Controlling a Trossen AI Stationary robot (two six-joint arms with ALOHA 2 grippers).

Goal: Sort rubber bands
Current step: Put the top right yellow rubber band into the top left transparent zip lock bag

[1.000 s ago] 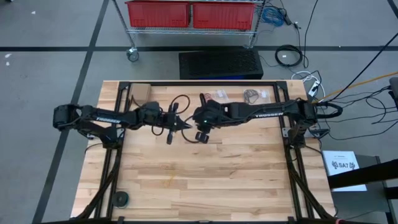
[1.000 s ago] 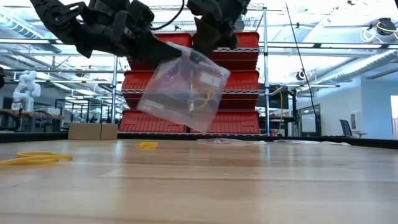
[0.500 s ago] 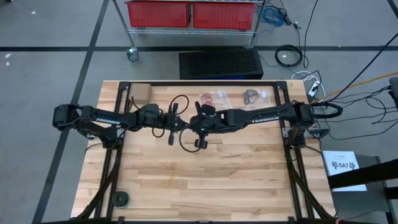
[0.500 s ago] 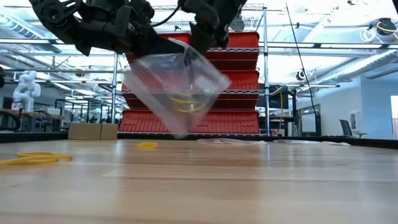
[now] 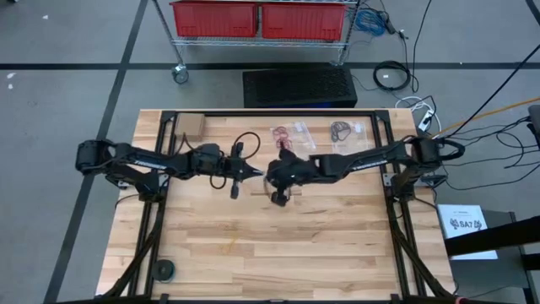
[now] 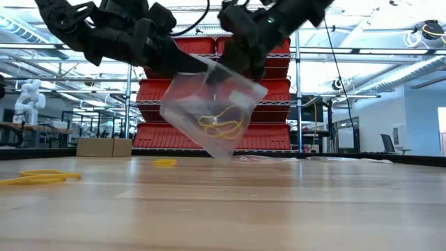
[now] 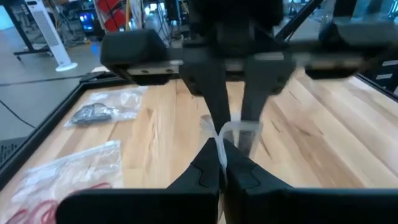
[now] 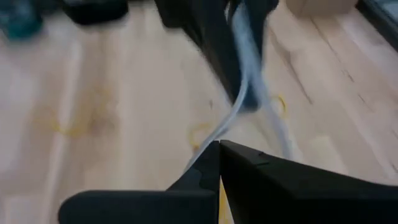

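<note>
Above table centre: we hold a clear, crinkly plastic bag [image 6: 209, 111] aloft.
Left gripper [image 5: 253, 171]: pinched shut on the bag's rim.
Right gripper [image 5: 268, 174]: clamped on the rim opposite.
Tan-yellow rubber bands [image 6: 219, 124]: inside the bag; light, floppy, easily snagged.
Loose yellow bands [image 6: 38, 178]: at nine o'clock on the wooden table [image 6: 279, 209].
Grasp: pinch one strand.

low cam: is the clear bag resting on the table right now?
No. The clear bag hangs above the table, held up between the left hand and right hand.
</note>
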